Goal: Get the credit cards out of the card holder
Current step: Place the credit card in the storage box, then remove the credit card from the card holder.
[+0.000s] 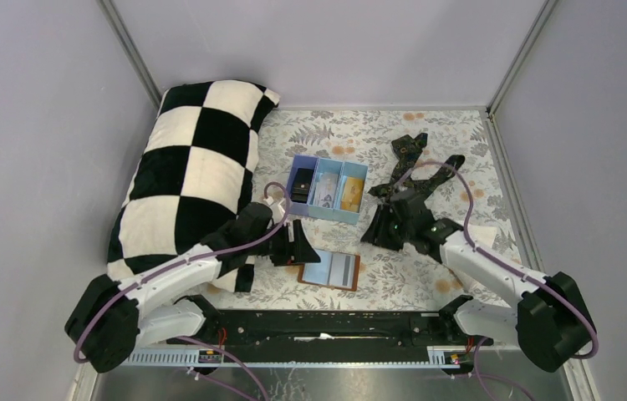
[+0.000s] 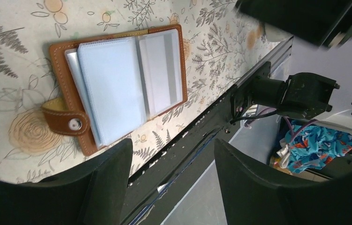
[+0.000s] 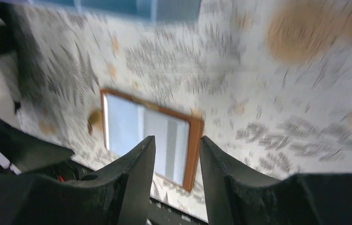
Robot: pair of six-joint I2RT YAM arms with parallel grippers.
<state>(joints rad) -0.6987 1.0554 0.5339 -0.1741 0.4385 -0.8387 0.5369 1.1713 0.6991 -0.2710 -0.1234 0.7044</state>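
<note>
The brown leather card holder (image 1: 329,270) lies open on the floral cloth near the front edge, its snap tab (image 2: 74,123) to one side. Its pale blue inner panels (image 2: 110,86) show, and a grey-striped card (image 2: 162,65) sits in one pocket. A black card (image 1: 302,188), a pale blue card (image 1: 324,190) and a gold-orange card (image 1: 349,194) lie in the blue tray (image 1: 328,163). My left gripper (image 1: 303,247) (image 2: 172,161) is open and empty, just left of the holder. My right gripper (image 1: 381,230) (image 3: 177,143) is open and empty, above and right of the holder (image 3: 150,136).
A black-and-white checked pillow (image 1: 189,175) fills the left side. A dark patterned necktie (image 1: 415,159) lies at the back right, behind my right gripper. The black rail (image 1: 327,322) runs along the near edge, close to the holder.
</note>
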